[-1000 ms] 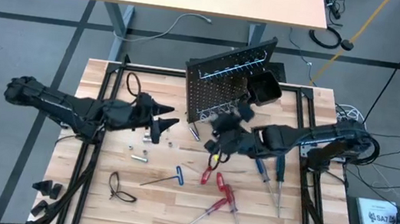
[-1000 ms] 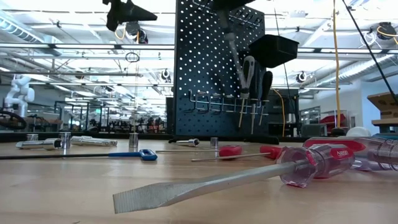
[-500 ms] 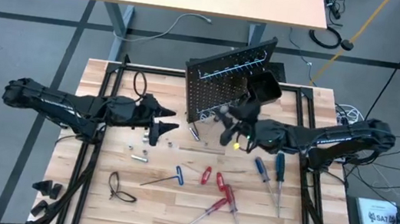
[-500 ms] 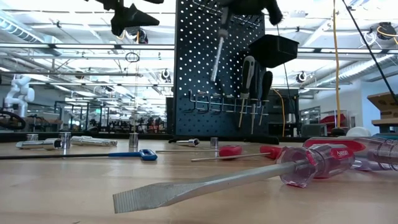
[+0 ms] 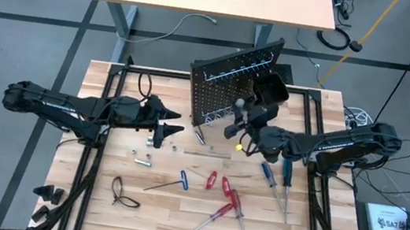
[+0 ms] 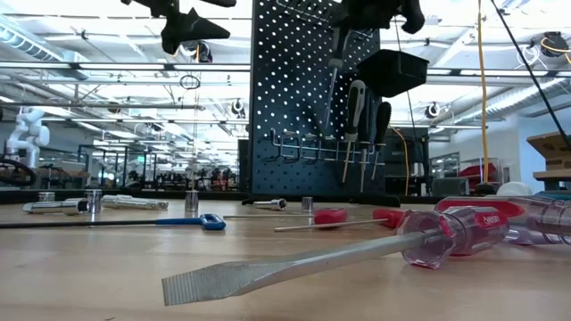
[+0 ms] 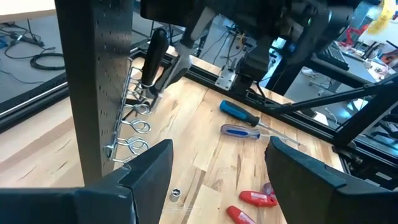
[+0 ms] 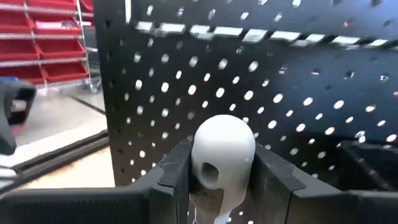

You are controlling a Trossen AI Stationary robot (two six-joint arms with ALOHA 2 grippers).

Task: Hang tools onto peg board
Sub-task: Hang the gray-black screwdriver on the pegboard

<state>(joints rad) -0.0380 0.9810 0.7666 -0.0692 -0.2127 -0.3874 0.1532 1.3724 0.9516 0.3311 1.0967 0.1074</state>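
Note:
The black peg board (image 5: 225, 82) stands upright at the table's far middle, with a silver hook rail (image 6: 312, 147) and a black bin (image 5: 274, 92). Two dark-handled screwdrivers (image 6: 357, 111) hang in the rail by their handles. My right gripper (image 5: 243, 124) is just in front of the board, shut on a pale-handled screwdriver (image 6: 335, 71). My left gripper (image 5: 163, 129) hovers open and empty left of the board; its fingers show in the left wrist view (image 7: 217, 180). Red screwdrivers (image 5: 224, 191), blue screwdrivers (image 5: 276, 174), a blue T-handle key (image 5: 181, 179) and silver bits (image 5: 142, 156) lie on the table. My right gripper pinches the screwdriver's handle (image 8: 221, 180) between its two fingers, just below the handle's rounded pale end (image 8: 222, 146), which sticks out past the fingers. The fingers come from the table's right side. The screwdriver hangs clear of the table, shaft (image 6: 328, 111) pointing down before the board.
A black cord loop (image 5: 123, 192) lies at the near left. A large red-handled flat screwdriver (image 6: 357, 250) lies close to the low camera. Black frame rails (image 5: 92, 156) run along both table sides.
My right gripper has gone up and toward the table's far edge, from over the table's middle to the peg board, carrying the screwdriver. The screwdriver has turned from slanting to nearly upright, shaft down.

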